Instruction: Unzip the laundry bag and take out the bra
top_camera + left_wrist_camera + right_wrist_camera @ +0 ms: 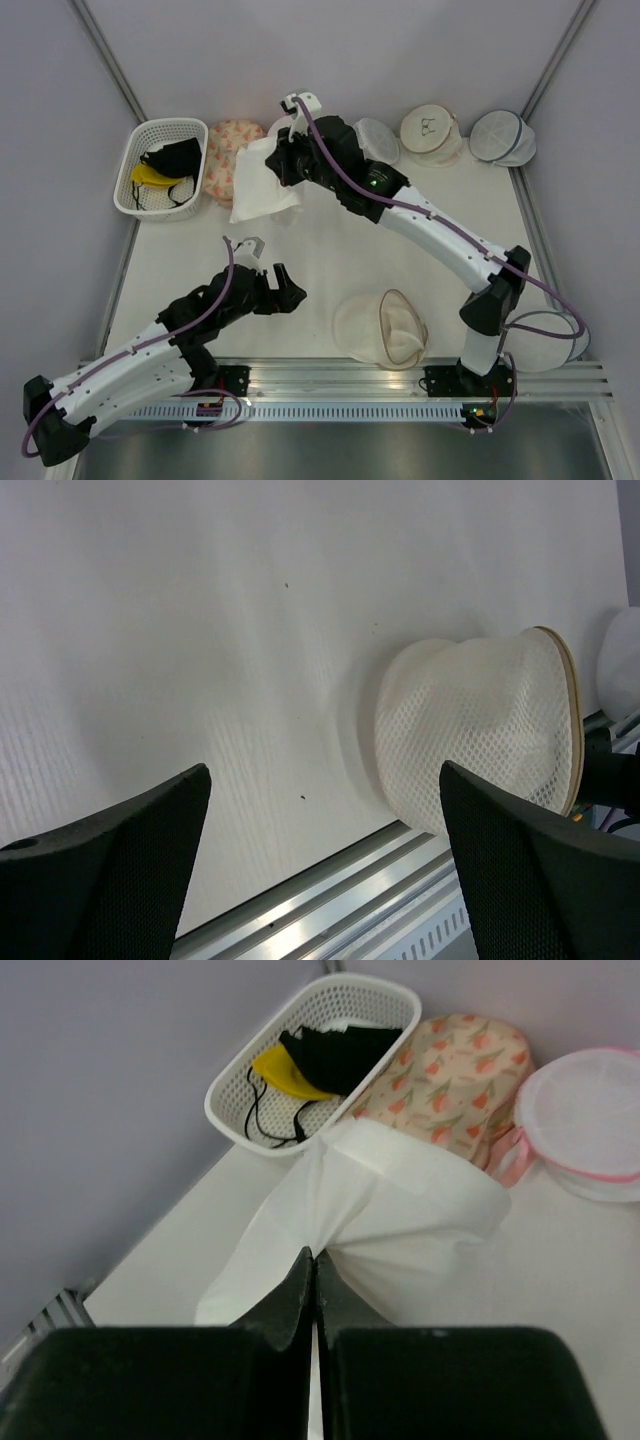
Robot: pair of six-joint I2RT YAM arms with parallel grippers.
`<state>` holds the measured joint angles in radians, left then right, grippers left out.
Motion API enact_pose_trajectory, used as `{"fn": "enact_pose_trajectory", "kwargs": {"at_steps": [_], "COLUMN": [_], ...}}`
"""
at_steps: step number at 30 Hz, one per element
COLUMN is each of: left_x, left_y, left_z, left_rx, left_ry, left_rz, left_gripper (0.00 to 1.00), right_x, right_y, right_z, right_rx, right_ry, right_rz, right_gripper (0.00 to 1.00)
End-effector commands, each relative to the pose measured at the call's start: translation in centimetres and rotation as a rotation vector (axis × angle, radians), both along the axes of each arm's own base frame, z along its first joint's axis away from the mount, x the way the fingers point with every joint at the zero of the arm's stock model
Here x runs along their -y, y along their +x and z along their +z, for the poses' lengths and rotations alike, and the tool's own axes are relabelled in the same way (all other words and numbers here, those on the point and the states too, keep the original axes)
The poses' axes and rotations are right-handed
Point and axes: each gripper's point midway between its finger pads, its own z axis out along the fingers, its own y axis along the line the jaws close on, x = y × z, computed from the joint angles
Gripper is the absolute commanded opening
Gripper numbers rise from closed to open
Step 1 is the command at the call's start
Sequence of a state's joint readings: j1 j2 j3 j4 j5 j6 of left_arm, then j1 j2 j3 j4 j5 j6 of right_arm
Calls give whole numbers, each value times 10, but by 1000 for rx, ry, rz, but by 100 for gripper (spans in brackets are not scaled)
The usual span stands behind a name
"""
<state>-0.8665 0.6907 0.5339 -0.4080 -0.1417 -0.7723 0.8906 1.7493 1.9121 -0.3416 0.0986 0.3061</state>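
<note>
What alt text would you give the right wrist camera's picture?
The right gripper, shut, pinches the white bra. Behind it are a white basket holding a black bra and a yellow one, a floral pouch and a pink-trimmed pouch.

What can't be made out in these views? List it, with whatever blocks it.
- Right wrist view: the cups and straps of the bra. It hangs bunched, and the right gripper covers its lower part.
- Top view: the exact spot where that gripper pinches the bra. The arm's wrist covers it.
- Left wrist view: the inside of the laundry bag. Its opening faces away.
- All views: the zip slider is too small to find.
</note>
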Motion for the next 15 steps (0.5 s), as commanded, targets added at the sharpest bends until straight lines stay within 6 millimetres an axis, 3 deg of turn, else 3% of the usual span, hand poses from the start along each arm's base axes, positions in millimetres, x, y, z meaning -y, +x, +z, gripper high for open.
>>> {"fn": "enact_pose_trajectory", "kwargs": {"at_steps": [1,2,4,5,6,7,15], "left_x": [-13,-16,-19,-22,-25,-27,-47], "left_y": [-1,-3,-4,-6,-6,-7,-13], "left_z": [-6,-6,-5,-9,-7,-8,-13], "left_rx": [-20,-22,-19,-30,-22,-23,-49], "left_ry": [17,15,10,16,8,7,11], "left_rz": [59,66,76,87,100,107,185], "left_gripper": [98,98,99,99,99,99,100], "right_x": [-30,-42,-56,-65,-70,-77,-105], "right_y": [-9,-3,-6,0,-1,2,2], "right_z": [26,10,15,1,7,-4,-3], "right_rx": [19,-5,-10,-31,-24,-44,-48], "right_ry": [54,35,58,48,65,61,151], "right_rz": [161,182,245,261,287,297,432], "right_gripper": [0,0,1,0,0,0,0]}}
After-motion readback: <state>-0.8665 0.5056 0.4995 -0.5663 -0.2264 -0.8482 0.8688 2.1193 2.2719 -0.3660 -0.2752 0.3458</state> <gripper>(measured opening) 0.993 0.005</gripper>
